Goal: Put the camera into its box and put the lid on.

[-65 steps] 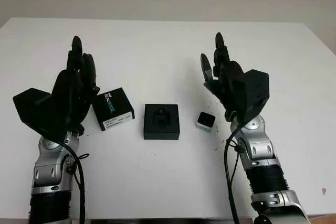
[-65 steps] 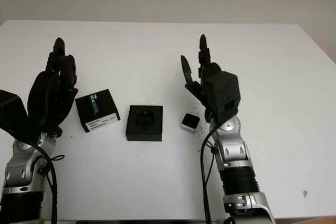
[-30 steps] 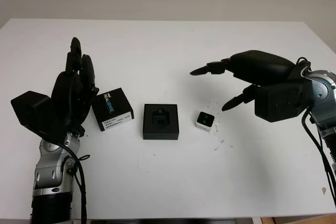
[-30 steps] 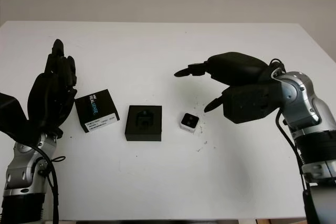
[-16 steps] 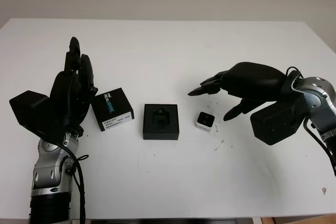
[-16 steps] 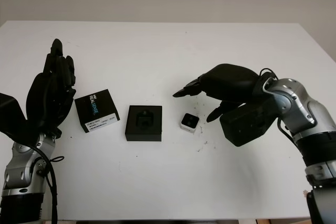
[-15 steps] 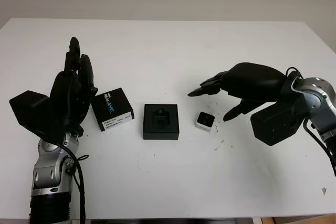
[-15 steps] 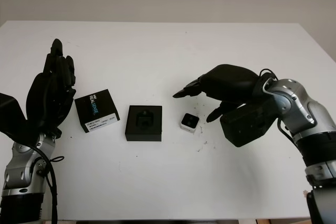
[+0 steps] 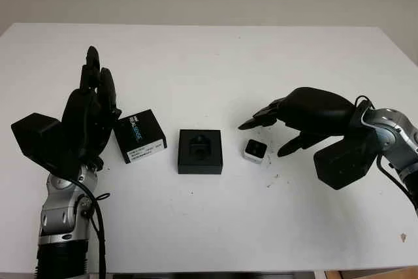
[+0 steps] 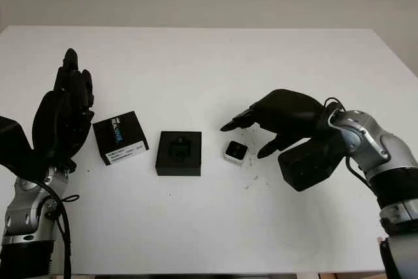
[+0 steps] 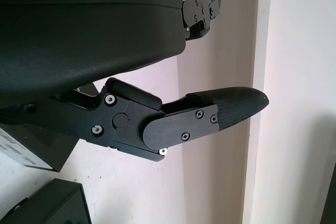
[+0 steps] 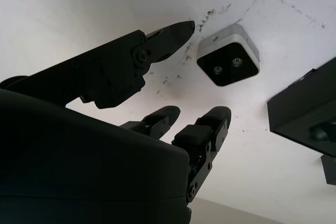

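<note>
A small silver-edged camera (image 9: 255, 150) with a black face lies on the white table (image 9: 209, 63), right of the open black box (image 9: 200, 151). The box's black lid (image 9: 140, 135), with a printed label, lies left of the box. My right hand (image 9: 271, 132) is open and hovers just right of and above the camera, not touching it; in the right wrist view the fingers (image 12: 163, 40) sit close to the camera (image 12: 228, 61). My left hand (image 9: 91, 109) is open and held upright left of the lid.
Dark specks (image 9: 274, 174) mark the table around the camera. The box corner (image 12: 307, 108) shows beside the camera in the right wrist view. The table's far edge (image 9: 196, 25) meets a plain wall.
My right hand has swung down from upright to palm-down and lowered toward the camera, its fingers now just over it. The left hand, box, lid and camera stayed put.
</note>
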### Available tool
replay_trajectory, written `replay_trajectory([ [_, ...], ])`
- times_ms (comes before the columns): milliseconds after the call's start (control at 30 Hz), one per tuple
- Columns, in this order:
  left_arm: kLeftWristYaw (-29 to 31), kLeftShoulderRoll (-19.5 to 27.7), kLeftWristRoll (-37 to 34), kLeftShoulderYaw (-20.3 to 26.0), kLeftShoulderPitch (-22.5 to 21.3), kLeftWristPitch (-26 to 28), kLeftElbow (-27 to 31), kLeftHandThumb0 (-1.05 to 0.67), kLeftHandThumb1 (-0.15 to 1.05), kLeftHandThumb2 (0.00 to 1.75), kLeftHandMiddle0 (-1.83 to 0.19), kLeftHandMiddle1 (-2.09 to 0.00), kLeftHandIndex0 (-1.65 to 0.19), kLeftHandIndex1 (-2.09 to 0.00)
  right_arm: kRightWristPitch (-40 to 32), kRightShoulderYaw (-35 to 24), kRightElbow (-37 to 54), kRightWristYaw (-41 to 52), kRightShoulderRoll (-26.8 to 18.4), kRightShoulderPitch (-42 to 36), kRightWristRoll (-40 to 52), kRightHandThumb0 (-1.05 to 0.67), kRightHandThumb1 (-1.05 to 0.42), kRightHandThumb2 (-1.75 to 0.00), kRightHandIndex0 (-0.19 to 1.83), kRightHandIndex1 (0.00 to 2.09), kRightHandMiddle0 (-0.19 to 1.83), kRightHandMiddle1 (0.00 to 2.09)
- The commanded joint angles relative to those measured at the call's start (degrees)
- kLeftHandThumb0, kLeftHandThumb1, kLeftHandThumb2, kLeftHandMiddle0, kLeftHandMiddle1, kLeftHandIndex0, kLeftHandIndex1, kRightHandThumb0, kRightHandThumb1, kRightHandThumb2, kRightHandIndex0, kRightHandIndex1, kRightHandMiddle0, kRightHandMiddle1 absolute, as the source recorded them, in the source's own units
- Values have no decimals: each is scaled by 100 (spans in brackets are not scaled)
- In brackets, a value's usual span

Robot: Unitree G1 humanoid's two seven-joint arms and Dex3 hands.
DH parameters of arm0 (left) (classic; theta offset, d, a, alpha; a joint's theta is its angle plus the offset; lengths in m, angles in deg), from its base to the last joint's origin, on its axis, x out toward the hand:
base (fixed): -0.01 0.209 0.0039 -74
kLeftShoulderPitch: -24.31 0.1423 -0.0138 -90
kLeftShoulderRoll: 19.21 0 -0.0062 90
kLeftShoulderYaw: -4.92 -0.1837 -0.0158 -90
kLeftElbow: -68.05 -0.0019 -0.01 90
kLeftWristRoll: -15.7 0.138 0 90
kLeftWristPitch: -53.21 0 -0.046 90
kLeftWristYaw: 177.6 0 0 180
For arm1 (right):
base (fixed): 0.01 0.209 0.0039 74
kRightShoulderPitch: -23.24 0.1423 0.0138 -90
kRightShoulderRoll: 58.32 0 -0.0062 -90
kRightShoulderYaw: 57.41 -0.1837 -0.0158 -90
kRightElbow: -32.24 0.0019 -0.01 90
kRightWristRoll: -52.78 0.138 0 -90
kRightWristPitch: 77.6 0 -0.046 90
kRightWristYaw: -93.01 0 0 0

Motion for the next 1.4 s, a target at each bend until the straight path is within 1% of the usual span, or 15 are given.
replay_trajectory([
  [0,-21,34,33,-4,26,1,114,-74,105,68,19,0,19,0,49,45,-119,-92,46,86,-36,-32,-83,-6,57,19,55,21],
  [367,17,39,24,-1,26,-14,78,-74,105,66,19,0,19,0,31,86,-357,-176,158,73,83,-32,-82,-5,57,21,53,29],
  [433,31,39,29,-1,28,-55,56,-74,105,66,19,0,19,0,54,80,-404,-185,190,80,129,-32,-82,-5,56,27,46,47],
  [467,38,36,25,1,29,-73,47,-74,105,66,19,0,19,0,62,80,-416,-186,197,84,139,-32,-82,-5,54,32,39,62],
  [500,40,35,23,0,31,-69,52,-74,105,66,19,0,19,0,77,80,-433,-190,205,88,150,-32,-82,-5,53,35,35,68],
  [600,13,29,38,-7,33,-43,64,-74,105,65,19,0,19,0,154,79,-521,-266,232,107,146,-32,-82,-5,52,41,32,77],
  [733,-34,23,77,-20,34,-31,75,-75,105,65,19,0,19,0,188,95,-611,-338,263,136,122,-32,-82,-5,49,50,31,82],
  [800,-34,15,76,-22,31,-54,72,-75,105,65,19,0,19,0,172,88,-619,-326,282,138,151,-31,-83,-5,44,64,31,87],
  [1000,-34,4,54,-25,33,-51,79,-74,105,65,19,0,19,0,192,66,-619,-368,319,127,181,-29,-83,-5,39,84,35,91],
  [1200,-39,5,59,-25,30,-54,68,-74,105,64,19,0,19,0,97,58,-591,-308,362,96,247,-28,-84,-6,34,92,34,93],
  [1367,-78,-3,54,-44,26,14,106,-74,105,64,19,0,19,0,95,73,-603,-285,370,86,275,-27,-85,-6,32,94,33,92],
])
